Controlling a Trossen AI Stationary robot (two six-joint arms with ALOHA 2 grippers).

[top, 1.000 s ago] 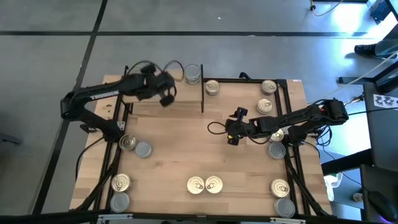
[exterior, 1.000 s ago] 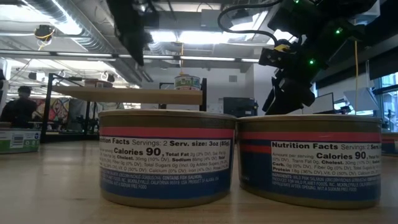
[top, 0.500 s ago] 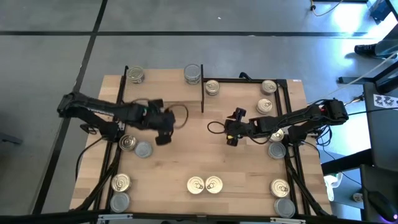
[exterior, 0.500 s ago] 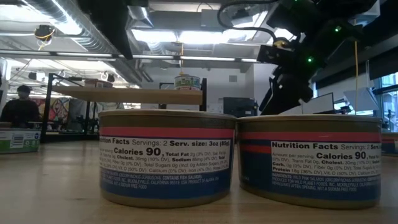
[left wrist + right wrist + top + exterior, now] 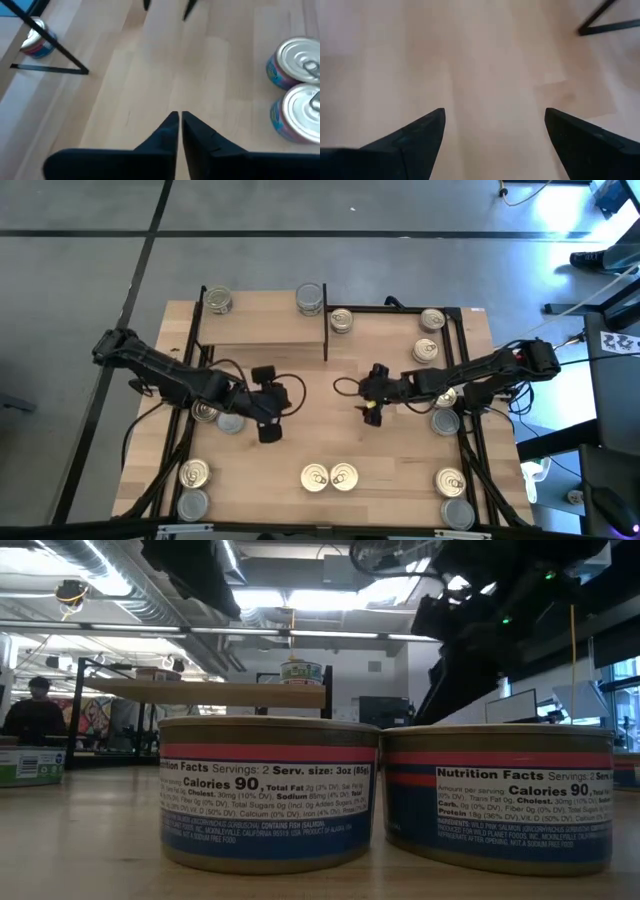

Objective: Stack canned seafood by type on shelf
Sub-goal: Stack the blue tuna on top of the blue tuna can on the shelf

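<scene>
Bare light-wood tabletop (image 5: 320, 435) lies mid-board; short round metal tins (image 5: 329, 477) line its edges. The left tool (image 5: 268, 430) hovers there clenched and empty, the right tool (image 5: 368, 412) spread wide.

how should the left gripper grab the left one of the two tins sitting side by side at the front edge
Come straight down on the left tin and pinch its round side wall, one finger front, one back. It sits upright, lid up, touching the right tin, so that flank has no finger room. The left gripper, nearly shut and empty, would have to open first.

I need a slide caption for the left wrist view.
Left tool, empty, above bare tabletop; two tins to one side.
</scene>
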